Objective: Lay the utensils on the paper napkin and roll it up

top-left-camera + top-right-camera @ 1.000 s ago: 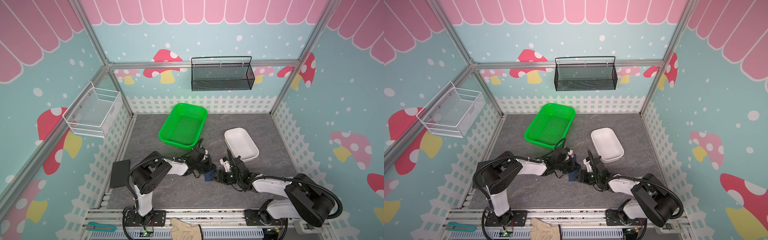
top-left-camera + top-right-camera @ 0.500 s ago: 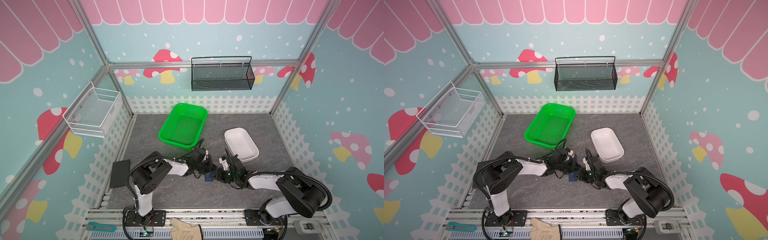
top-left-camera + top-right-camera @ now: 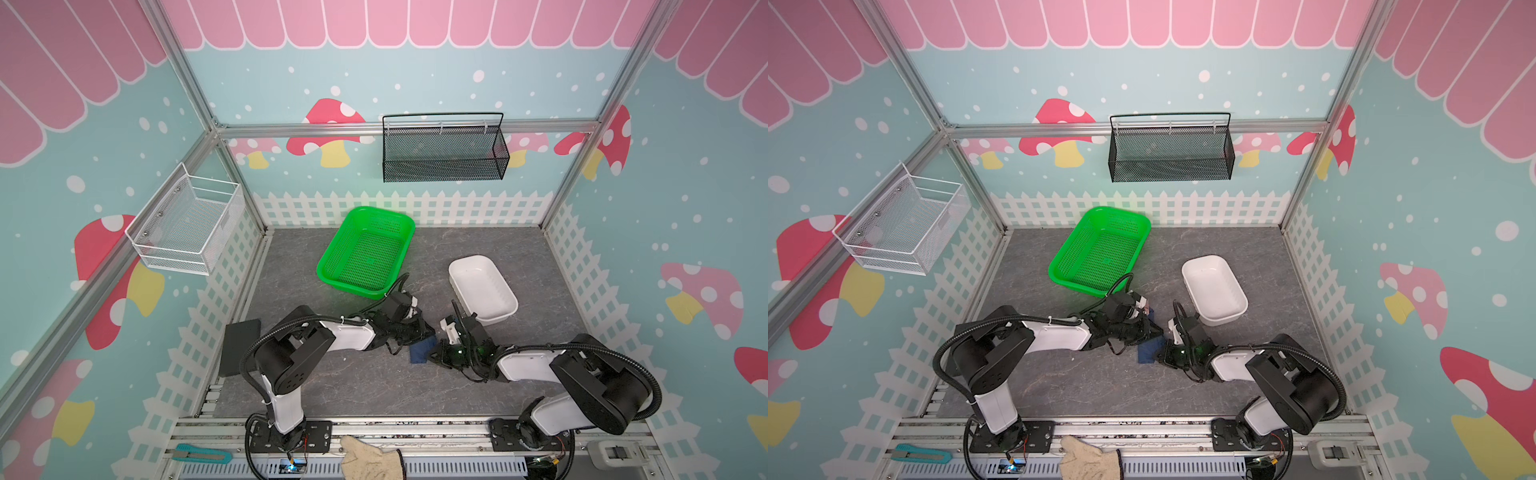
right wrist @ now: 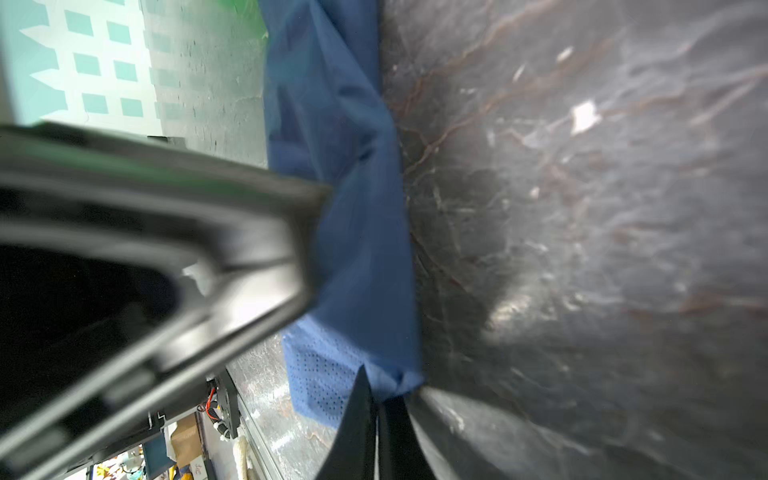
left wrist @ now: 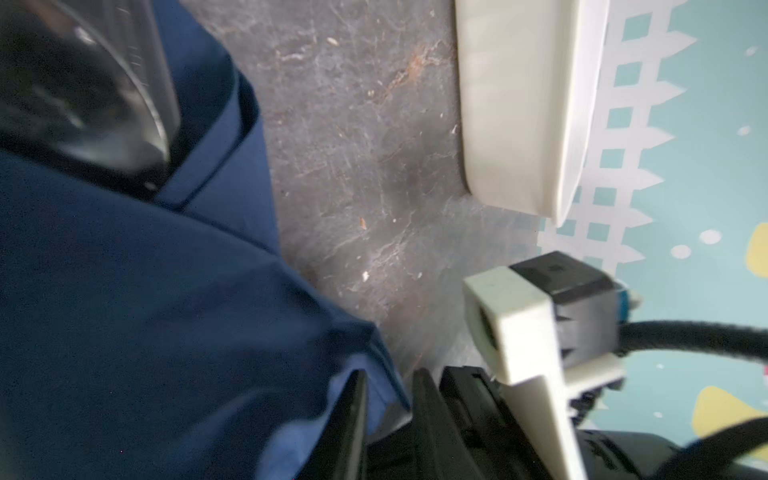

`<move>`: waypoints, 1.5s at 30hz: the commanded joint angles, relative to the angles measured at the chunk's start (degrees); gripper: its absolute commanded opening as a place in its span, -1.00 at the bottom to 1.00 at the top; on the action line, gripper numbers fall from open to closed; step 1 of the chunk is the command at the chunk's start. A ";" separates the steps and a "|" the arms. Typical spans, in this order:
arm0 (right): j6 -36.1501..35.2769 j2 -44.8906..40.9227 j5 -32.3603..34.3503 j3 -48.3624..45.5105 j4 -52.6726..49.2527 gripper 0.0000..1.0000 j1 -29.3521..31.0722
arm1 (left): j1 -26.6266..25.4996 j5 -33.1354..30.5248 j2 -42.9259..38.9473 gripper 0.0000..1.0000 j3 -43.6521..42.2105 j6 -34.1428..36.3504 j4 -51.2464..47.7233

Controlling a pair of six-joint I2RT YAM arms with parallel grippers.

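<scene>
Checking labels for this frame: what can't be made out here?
- Fork and spoon: seen in no view; whether the napkin wraps them is unclear.
- Napkin: largely hidden by the left hand and right hand in both top views; cut off in wrist views.
- Left hand: blurred in right wrist view, cut off in its own; open or shut unclear.

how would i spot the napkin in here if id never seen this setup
On the grey tabletop, look in front of the green basket and white tub, where the two arms meet. The paper napkin is the crumpled patch between the left end effector and right end effector, the only dark navy thing there.
</scene>
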 commanded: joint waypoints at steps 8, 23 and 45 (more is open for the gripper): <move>0.37 0.88 1.29 -1.83 -1.45 -0.89 -0.08 | 1.72 -7.19 -12.31 -0.15 -1.73 6.80 -11.02; 0.87 0.00 1.31 -2.11 -1.53 -0.87 -0.12 | 2.09 -3.31 -3.79 -0.77 -2.69 5.09 -6.48; 4.07 -5.17 4.14 -3.16 0.82 -0.11 -3.48 | 0.50 -3.90 0.34 -0.97 -6.29 4.55 -3.19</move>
